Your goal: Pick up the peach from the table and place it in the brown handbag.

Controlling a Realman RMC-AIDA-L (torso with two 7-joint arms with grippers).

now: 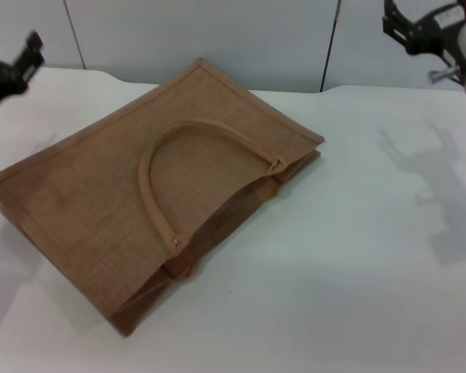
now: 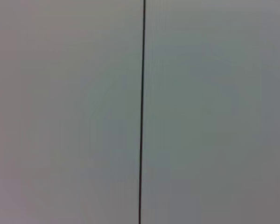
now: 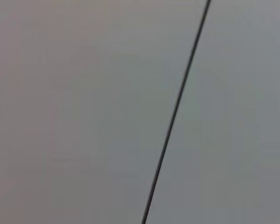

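Observation:
The brown handbag [image 1: 132,194] lies flat on its side on the white table [image 1: 357,256], left of the middle, with one loop handle [image 1: 167,151] resting on its upper face and its mouth facing the right front. No peach shows in any view. My left gripper [image 1: 12,54] hangs raised at the far left edge, open and empty. My right gripper [image 1: 400,27] hangs raised at the top right, open and empty. Both are well apart from the bag. The wrist views show neither the bag nor any fingers.
A pale panelled wall [image 1: 217,39] stands behind the table's far edge. Both wrist views show only this grey wall, with a dark seam [image 2: 142,112] in the left wrist view and another seam [image 3: 175,112] in the right wrist view. The arms' shadows [image 1: 435,186] fall on the table's left and right sides.

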